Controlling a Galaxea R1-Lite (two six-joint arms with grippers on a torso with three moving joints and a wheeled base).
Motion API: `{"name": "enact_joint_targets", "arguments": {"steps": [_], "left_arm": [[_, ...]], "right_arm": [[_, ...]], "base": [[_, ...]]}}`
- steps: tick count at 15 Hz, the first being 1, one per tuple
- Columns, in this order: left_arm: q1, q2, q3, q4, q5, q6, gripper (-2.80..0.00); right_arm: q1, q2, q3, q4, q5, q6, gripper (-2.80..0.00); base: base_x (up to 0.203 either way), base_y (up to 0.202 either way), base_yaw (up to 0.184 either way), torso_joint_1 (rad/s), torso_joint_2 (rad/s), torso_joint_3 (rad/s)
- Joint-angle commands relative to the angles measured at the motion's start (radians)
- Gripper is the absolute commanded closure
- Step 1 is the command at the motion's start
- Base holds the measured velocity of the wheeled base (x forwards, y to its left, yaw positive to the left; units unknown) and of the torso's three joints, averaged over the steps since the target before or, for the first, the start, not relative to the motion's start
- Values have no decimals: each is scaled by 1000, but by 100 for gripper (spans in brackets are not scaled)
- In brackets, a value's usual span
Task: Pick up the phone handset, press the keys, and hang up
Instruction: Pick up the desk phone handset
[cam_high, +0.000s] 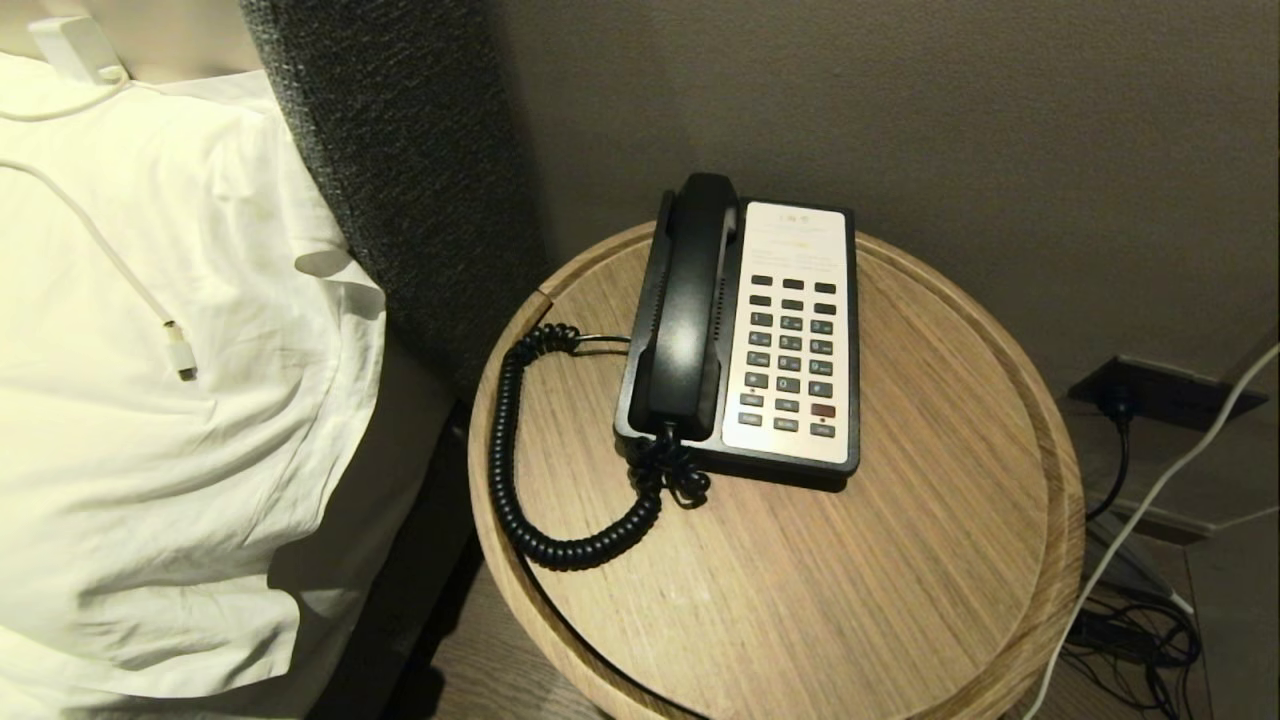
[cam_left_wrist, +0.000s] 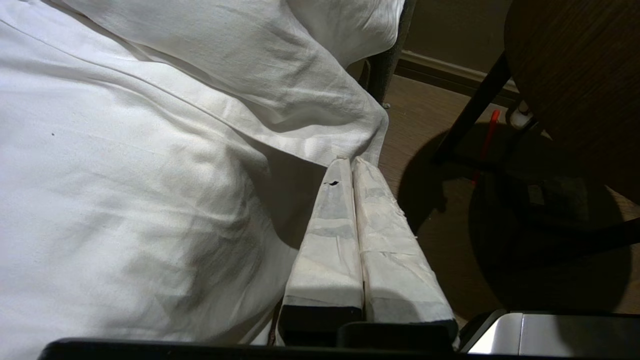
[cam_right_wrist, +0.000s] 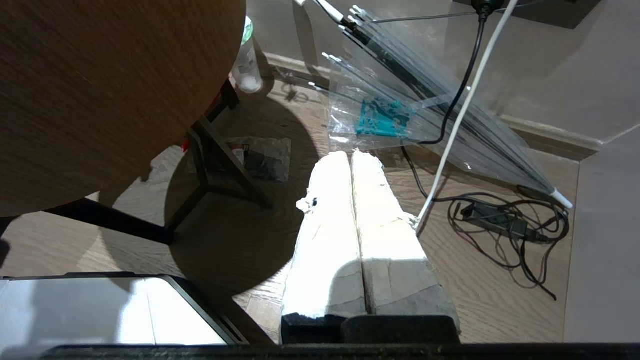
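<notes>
Both pincers (left (cam_left_wrist: 352, 162), right (cam_right_wrist: 350, 155)) closed, empty.

Left gripper (cam_left_wrist: 352, 162) shows two long tapering fingers (cam_left_wrist: 327, 240) wrapped in wrinkled white tape, one with a small dark tear near the tip, on black bases. Right gripper (cam_right_wrist: 351, 154) looks the same, white tape fraying at one edge. Below each, a black bar and a glossy white, black-rimmed body panel (cam_right_wrist: 100, 310).

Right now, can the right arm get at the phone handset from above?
Probably yes. The phone handset lies uncovered in its cradle on the round table; the right end effector, shut, hangs below the tabletop, so it must rise first.
</notes>
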Motion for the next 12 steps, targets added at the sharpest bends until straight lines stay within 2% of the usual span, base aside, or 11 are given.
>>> {"name": "enact_joint_targets", "arguments": {"steps": [1, 4, 6, 9, 11, 12], "left_arm": [[0, 1, -2, 2, 2, 0, 0], [0, 1, -6, -1, 2, 16, 0], [1, 13, -116, 58, -8, 24, 0], [0, 82, -443, 364, -94, 27, 0], [1, 176, -670, 571, -178, 27, 0], [1, 251, -759, 640, -209, 27, 0]], "right_arm": [[0, -2, 0, 1, 0, -1, 0], [0, -2, 0, 1, 0, -1, 0], [0, -2, 0, 1, 0, -1, 0], [0, -2, 0, 1, 0, -1, 0], [0, -2, 0, 1, 0, -1, 0], [0, -3, 0, 1, 0, -1, 0]], "base": [[0, 0, 0, 0, 0, 0], [0, 0, 0, 0, 0, 0], [0, 0, 0, 0, 0, 0], [0, 0, 0, 0, 0, 0], [0, 0, 0, 0, 0, 0], [0, 0, 0, 0, 0, 0]]}}
